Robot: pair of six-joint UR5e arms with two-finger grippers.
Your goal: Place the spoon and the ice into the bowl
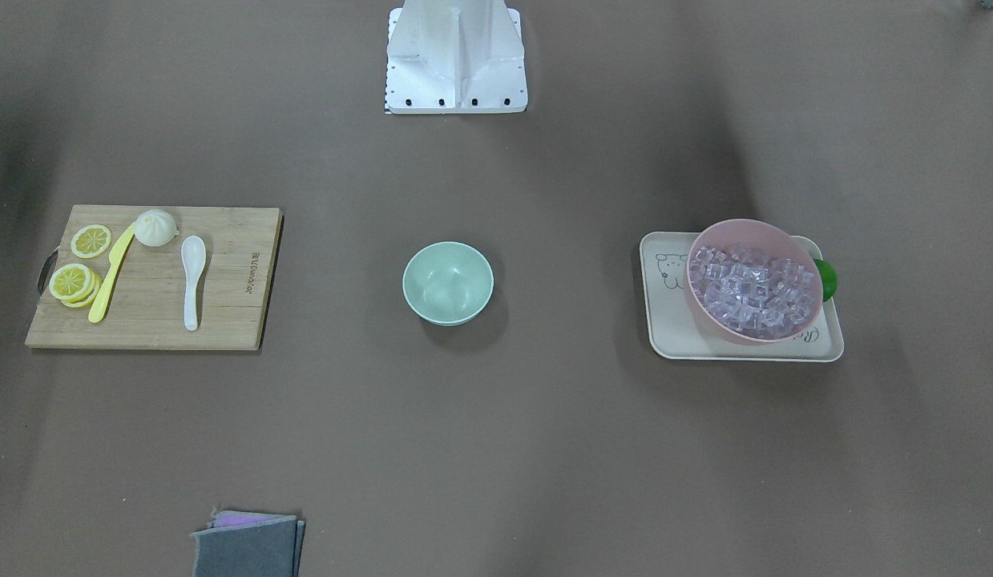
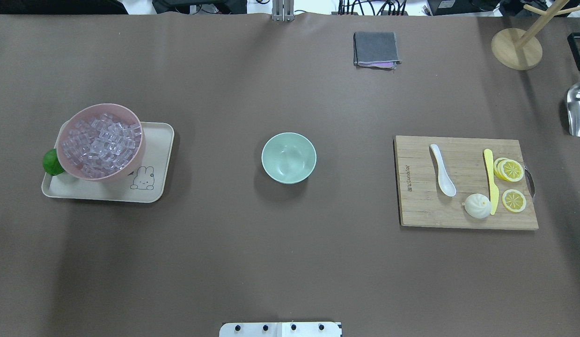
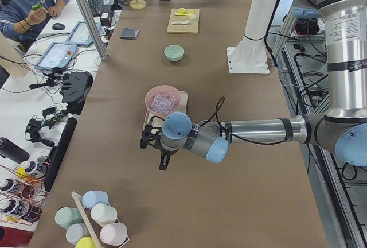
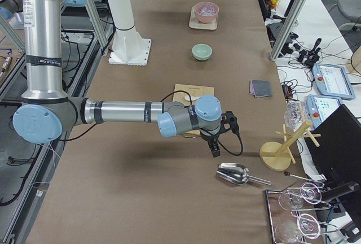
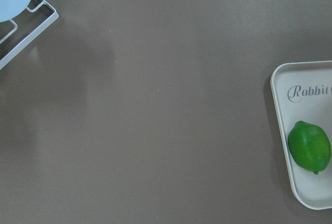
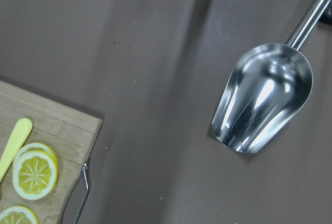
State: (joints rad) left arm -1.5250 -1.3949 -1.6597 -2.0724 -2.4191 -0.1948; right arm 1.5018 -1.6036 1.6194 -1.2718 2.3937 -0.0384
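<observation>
The white spoon (image 1: 193, 276) lies on a wooden cutting board (image 1: 232, 320), also in the overhead view (image 2: 442, 169). The mint-green bowl (image 1: 448, 283) stands empty at the table's middle (image 2: 289, 157). Many clear ice cubes (image 1: 754, 284) fill a pink bowl (image 2: 130, 171) on a cream tray (image 2: 156, 140). My left gripper (image 3: 160, 159) hangs over the table's end beyond the tray, in the exterior left view only. My right gripper (image 4: 215, 149) hangs beyond the board near a metal scoop (image 4: 234, 173), in the exterior right view only. Both are open.
On the board lie a yellow knife (image 2: 490, 178), lemon slices (image 2: 510, 170) and a white bun (image 2: 478, 206). A lime (image 5: 309, 147) sits on the tray. The scoop (image 2: 579, 110), a wooden stand (image 2: 516, 48) and a folded cloth (image 2: 376, 48) are along the far side.
</observation>
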